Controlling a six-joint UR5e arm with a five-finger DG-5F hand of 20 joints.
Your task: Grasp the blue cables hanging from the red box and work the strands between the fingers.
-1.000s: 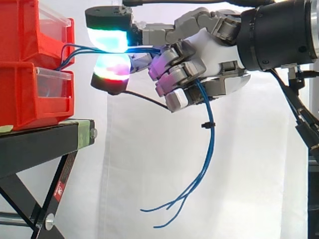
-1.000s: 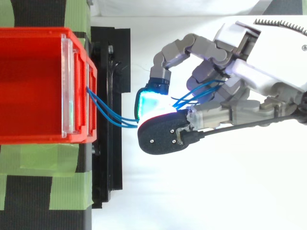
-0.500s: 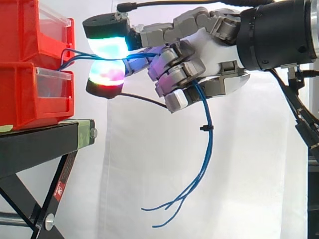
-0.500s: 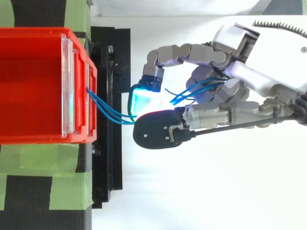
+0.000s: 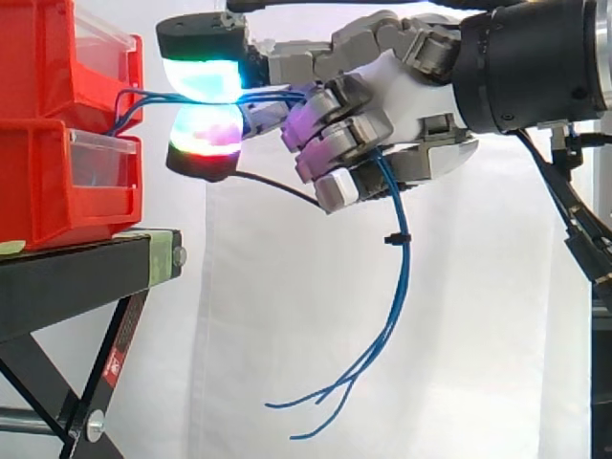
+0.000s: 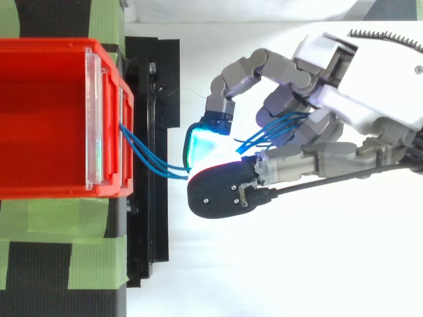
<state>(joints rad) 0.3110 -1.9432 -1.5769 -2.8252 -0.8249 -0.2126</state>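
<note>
Left of frame: red bins stacked on black stand. From lower bin, blue cables out rightward, pinched between two glowing fingertips at top centre. Upper right: hand, remaining fingers curled round the strands. Below, loose ends dangling toward lower centre, small black tie partway down.

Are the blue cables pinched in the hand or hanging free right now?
Pinched: the blue cables run from the red box between opposed glowing fingertips of the hand, then trail loose below it.
</note>
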